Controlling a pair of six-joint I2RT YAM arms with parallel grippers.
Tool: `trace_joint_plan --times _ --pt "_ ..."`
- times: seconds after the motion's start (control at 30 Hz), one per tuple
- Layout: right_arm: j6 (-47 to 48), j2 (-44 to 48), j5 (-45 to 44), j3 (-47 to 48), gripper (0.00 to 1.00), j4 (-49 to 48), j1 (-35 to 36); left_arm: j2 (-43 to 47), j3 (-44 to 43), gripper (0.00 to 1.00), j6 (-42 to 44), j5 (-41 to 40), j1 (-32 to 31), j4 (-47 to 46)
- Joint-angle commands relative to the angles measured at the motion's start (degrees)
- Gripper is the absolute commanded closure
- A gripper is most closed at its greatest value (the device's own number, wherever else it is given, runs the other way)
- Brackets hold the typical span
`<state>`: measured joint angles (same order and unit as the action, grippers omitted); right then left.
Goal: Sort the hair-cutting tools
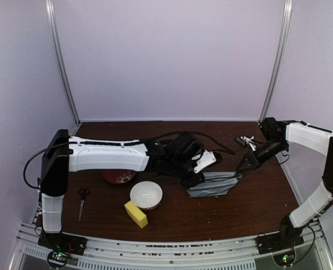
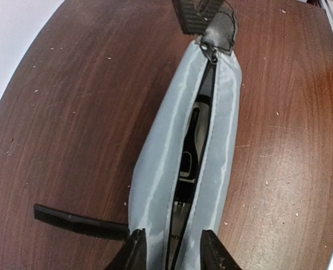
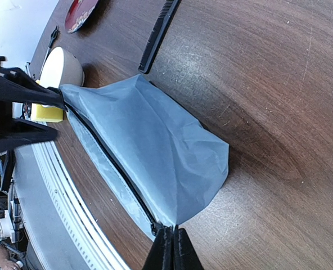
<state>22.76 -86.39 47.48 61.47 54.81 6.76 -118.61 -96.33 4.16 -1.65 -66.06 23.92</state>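
Our left jaws stand parted at the pouch's left end, clipper (image 2: 192, 140) inside; right jaws pinch its zip end. We should open the right jaws too and back away, leaving the pouch on the table.

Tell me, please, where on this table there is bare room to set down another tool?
Widest bare patch: the near right of the table, bordered by the grey pouch, the yellow sponge and the right arm's base. Crowded: near left, with scissors, white bowl and red plate.
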Motion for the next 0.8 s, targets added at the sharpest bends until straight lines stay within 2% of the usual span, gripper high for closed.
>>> trace_joint_plan --times 0.0,0.07,0.23,0.5,0.77 --pt "0.25 0.53 -1.24 0.95 0.96 -0.57 0.35 8.44 3.46 0.66 -5.62 -4.09 0.84 -3.23" --pt "0.22 0.47 -1.57 1.09 0.87 -0.74 0.35 10.0 5.02 0.66 -8.29 -4.25 1.5 -2.46" --pt "0.52 0.68 -3.64 1.11 0.73 -1.08 0.66 13.63 9.57 0.65 -14.21 -7.11 3.66 -1.69" --pt "0.35 4.7 -9.93 4.59 0.61 -1.07 0.94 23.69 17.58 0.47 -21.0 -11.51 11.7 3.92" --pt "1.87 8.7 -19.59 13.2 0.56 0.16 7.08 35.29 28.44 0.45 -21.42 -12.42 24.07 8.51"
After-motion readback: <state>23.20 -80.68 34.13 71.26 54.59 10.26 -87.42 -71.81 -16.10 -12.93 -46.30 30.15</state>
